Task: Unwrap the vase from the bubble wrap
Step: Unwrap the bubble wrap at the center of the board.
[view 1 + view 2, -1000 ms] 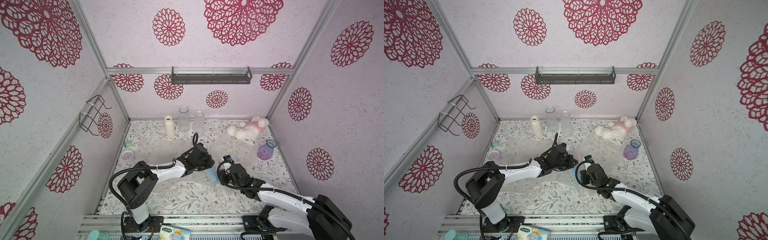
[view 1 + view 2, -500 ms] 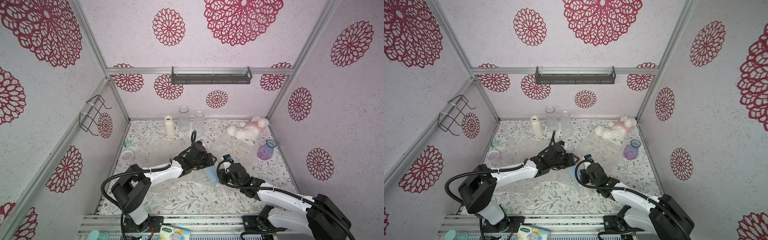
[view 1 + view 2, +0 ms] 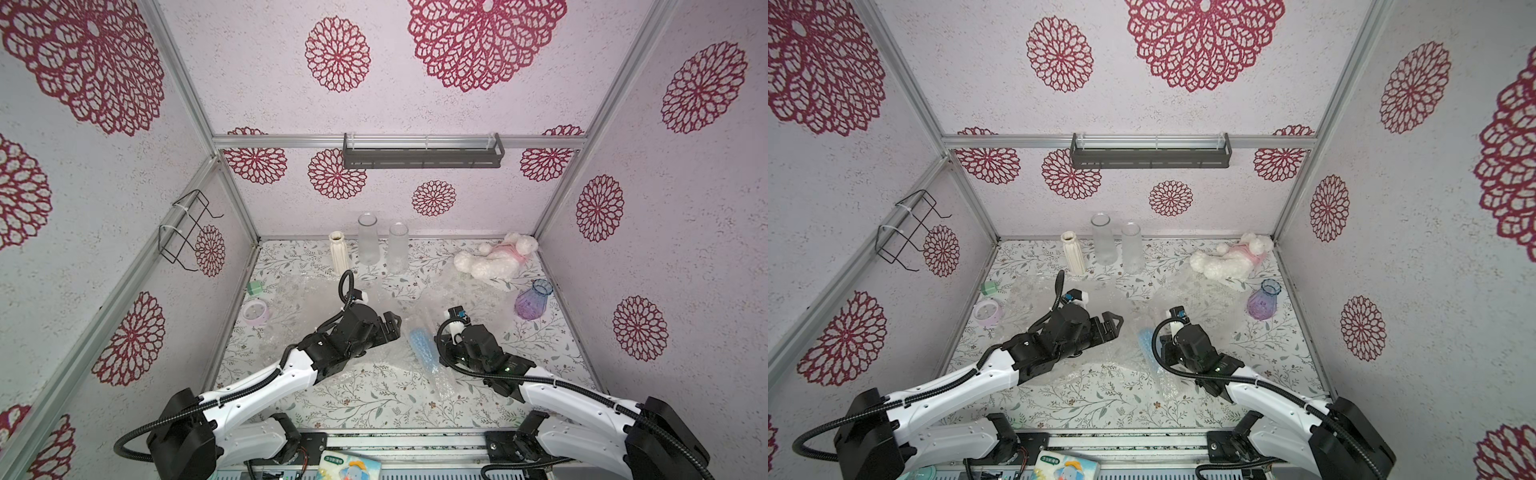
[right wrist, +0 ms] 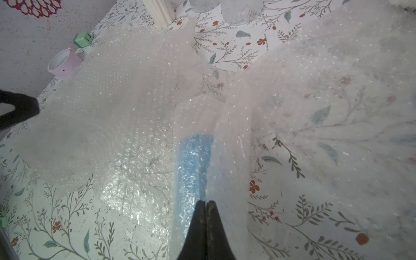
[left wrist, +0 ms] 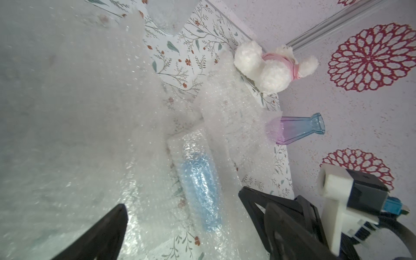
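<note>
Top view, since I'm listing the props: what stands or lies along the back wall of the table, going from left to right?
In a top view: cream ribbed vase → glass cylinder → second glass cylinder → white plush toy, lying down.

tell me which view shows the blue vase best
Left wrist view: the blue vase shows along its whole length through the bubble wrap. The right wrist view shows it partly behind a fold; both top views show a small blue strip.
</note>
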